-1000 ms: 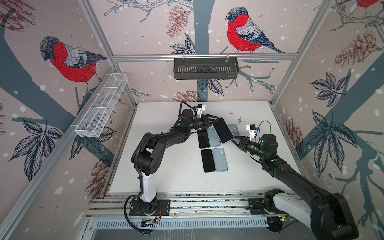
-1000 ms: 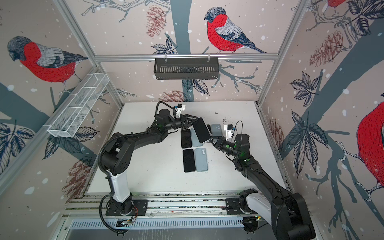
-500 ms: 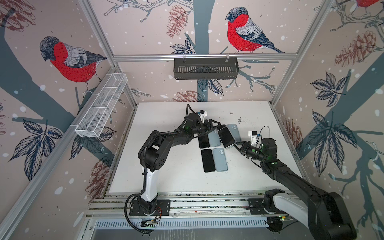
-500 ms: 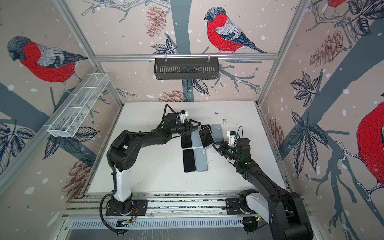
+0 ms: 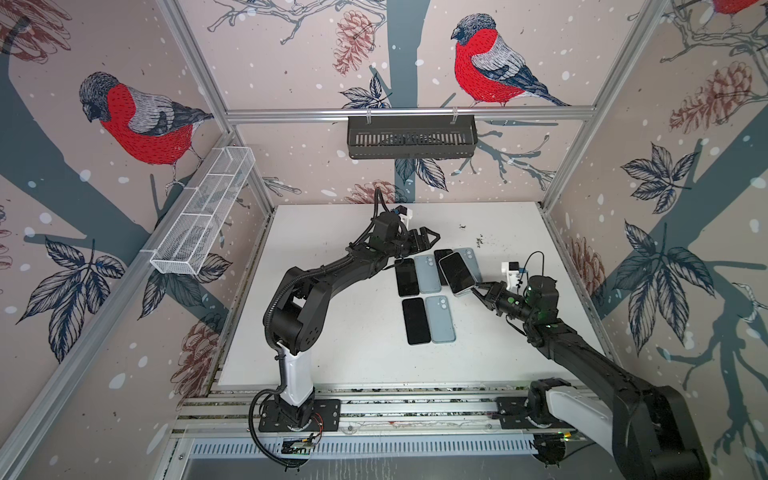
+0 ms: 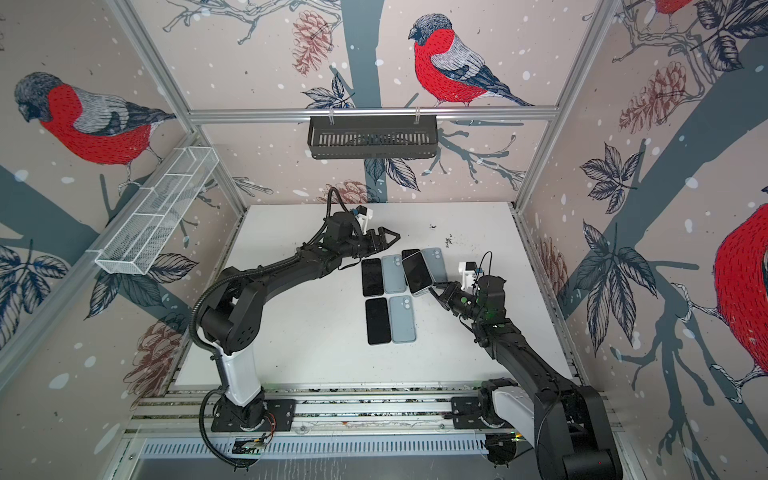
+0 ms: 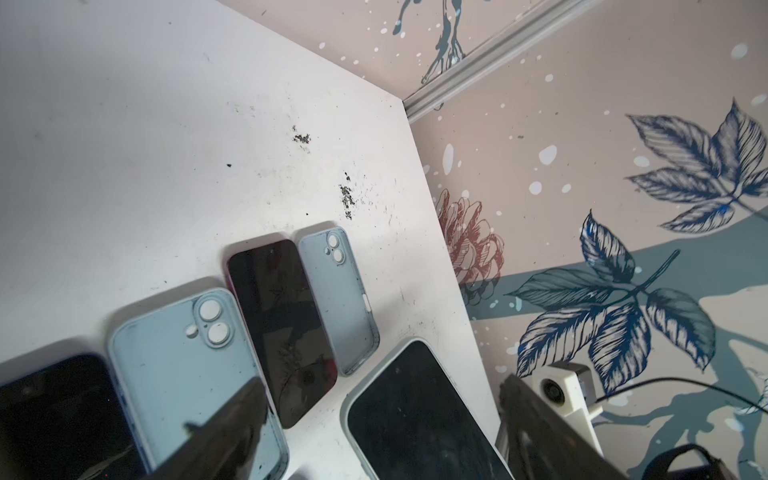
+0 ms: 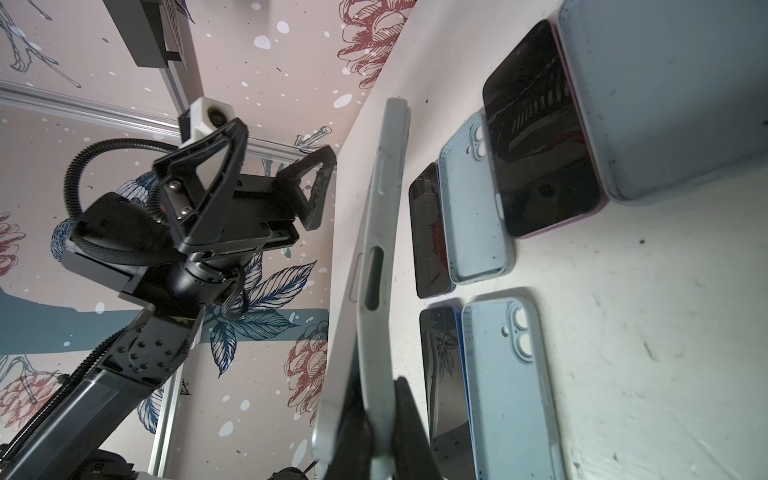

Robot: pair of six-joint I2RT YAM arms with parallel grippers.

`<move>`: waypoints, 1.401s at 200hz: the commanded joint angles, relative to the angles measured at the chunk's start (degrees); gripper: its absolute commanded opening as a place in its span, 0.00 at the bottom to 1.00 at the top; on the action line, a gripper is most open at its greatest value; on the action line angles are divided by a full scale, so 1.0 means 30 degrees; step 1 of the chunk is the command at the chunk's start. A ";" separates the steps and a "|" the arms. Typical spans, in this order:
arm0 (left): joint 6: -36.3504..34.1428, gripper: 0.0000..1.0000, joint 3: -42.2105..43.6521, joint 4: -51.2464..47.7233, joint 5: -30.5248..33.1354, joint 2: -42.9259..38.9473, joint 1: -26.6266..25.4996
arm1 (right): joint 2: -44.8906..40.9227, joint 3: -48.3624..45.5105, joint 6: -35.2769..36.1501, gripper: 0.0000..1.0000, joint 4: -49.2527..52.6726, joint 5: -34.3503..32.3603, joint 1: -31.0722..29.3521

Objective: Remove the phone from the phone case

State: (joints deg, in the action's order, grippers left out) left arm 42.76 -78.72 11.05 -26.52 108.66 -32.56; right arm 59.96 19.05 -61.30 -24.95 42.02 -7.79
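Now that the left gripper (image 5: 426, 241) has let go of the far end of the cased phone (image 5: 456, 273) and drawn back toward the rear of the table (image 5: 357, 345), its jaws stand wide with nothing between them. That leaves the right gripper (image 5: 477, 289) carrying the load alone. It is clamped tight on the near short edge and holds the phone tilted above the table, over the bare phone (image 5: 441, 254) and empty case (image 5: 468, 254) at the back of the row. A second ago both claws had it.

I judge that the phone has only partly come out of its case. In the left wrist view the dark screen sits framed by the pale rim of its case (image 7: 347, 415), so the two-handed pull has not freed it and I expect to regrasp. The right wrist view shows the case edge-on, and I can see a gap between it and the phone at the end by the right gripper. The open left claw faces the phone's far end but stands well apart from it.
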 commanded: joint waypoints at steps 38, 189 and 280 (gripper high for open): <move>-0.7077 0.91 -0.1622 -0.6255 0.1532 -0.1493 -0.2393 | -0.0155 -0.0076 0.0216 0.00 -0.0356 0.0656 0.0327; -1.3583 0.88 -0.3820 -1.1970 0.1645 -0.0682 -0.5397 | -0.0478 -0.0592 -0.0023 0.00 -0.0646 0.1096 0.0536; -1.4868 0.85 -0.4704 -1.2733 0.2623 0.0610 -0.6416 | -0.0663 -0.0812 -0.0254 0.00 -0.0809 0.1138 0.0550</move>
State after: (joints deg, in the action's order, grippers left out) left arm 0.25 -92.53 -26.11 -19.27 109.97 -50.81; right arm 58.37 16.78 -61.49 -23.09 44.10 -6.22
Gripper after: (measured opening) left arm 0.854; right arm 0.090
